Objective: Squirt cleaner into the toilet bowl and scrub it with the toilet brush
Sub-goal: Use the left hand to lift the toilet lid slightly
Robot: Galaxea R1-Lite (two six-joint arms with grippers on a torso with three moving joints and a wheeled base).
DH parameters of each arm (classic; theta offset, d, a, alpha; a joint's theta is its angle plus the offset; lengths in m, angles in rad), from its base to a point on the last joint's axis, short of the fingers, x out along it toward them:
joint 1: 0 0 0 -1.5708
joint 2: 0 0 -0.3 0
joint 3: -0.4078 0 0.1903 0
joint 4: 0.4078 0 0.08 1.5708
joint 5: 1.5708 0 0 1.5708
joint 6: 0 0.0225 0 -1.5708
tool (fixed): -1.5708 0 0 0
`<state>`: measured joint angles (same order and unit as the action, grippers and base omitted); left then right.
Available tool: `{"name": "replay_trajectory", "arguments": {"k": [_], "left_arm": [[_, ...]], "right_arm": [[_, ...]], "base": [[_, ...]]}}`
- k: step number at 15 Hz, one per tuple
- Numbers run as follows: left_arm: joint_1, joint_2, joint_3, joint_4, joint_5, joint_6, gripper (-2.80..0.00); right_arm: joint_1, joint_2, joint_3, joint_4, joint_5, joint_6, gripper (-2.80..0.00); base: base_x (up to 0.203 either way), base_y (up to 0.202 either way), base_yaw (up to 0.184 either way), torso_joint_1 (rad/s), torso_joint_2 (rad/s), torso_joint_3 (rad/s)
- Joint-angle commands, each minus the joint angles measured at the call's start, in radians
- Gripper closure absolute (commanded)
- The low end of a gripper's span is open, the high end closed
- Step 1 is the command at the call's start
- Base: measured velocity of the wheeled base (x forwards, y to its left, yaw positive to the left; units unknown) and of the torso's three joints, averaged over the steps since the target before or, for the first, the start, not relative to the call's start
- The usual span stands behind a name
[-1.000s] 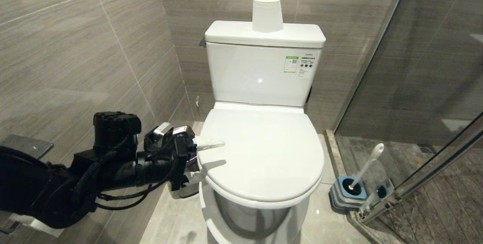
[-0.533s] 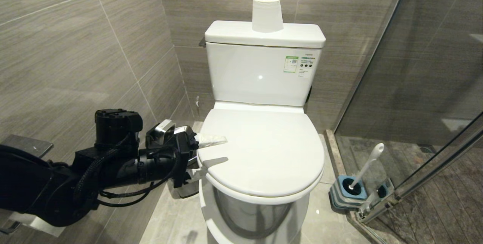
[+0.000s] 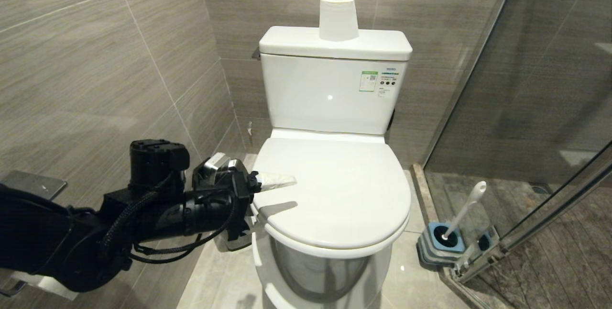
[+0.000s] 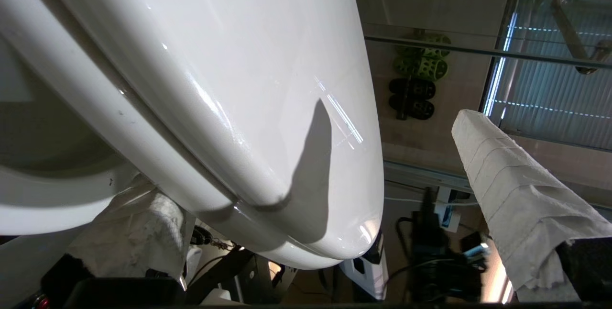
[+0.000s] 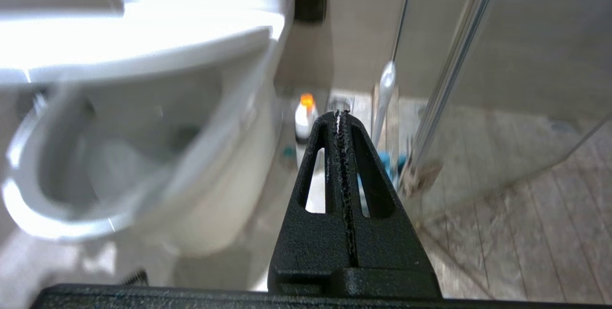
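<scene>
White ceramic bowl [image 3: 267,270] sits under a lid [image 3: 334,194] slightly ajar. Left gripper [image 3: 267,194], fingers [image 3: 277,181] spread wide, straddles the lid's edge, probably to raise it. Brush [image 3: 466,211] stands in its holder [image 3: 442,247], floor right. Right gripper [image 5: 340,115] closed, empty.

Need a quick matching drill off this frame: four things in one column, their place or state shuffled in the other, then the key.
Things:
1. paper roll
2. toilet brush
3. toilet lid
4. left gripper

Places or states:
A. standing in its holder on the floor by the glass door
B. open, one wrapped finger above the lid's edge
C. upright on top of the tank
D. partly raised over the bowl

Pairs: 1-C, 2-A, 3-D, 4-B
</scene>
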<state>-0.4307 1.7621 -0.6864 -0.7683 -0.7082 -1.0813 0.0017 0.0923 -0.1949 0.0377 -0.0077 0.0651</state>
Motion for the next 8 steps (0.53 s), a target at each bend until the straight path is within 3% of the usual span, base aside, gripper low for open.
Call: {"name": "replay_trajectory", "arguments": {"k": [1,3,5,8], "left_arm": [[-0.014,0.002,0.001,-0.002,0.009,-0.006,-2.8],[-0.014,0.0,0.001,-0.002,0.01,-0.006,-2.8],[-0.011,-0.001,0.001,-0.003,0.018,-0.005,-2.8],[-0.006,-0.003,0.001,-0.003,0.024,-0.005,-2.8]], "right_arm": [[0.001,0.281,-0.228,0.002,0.0,0.028,0.0],[0.0,0.537,-0.471,0.005,-0.003,0.08,0.0],[0.0,0.77,-0.677,0.018,-0.003,0.18,0.0],[0.0,1.077,-0.947,0.2,0.003,0.377,0.0]], "base": [[0.0,0.0,0.0,0.0,0.0,0.0],[0.0,0.0,0.0,0.0,0.0,0.0],[0.0,0.0,0.0,0.0,0.0,0.0],[0.0,0.0,0.0,0.0,0.0,0.0]]}}
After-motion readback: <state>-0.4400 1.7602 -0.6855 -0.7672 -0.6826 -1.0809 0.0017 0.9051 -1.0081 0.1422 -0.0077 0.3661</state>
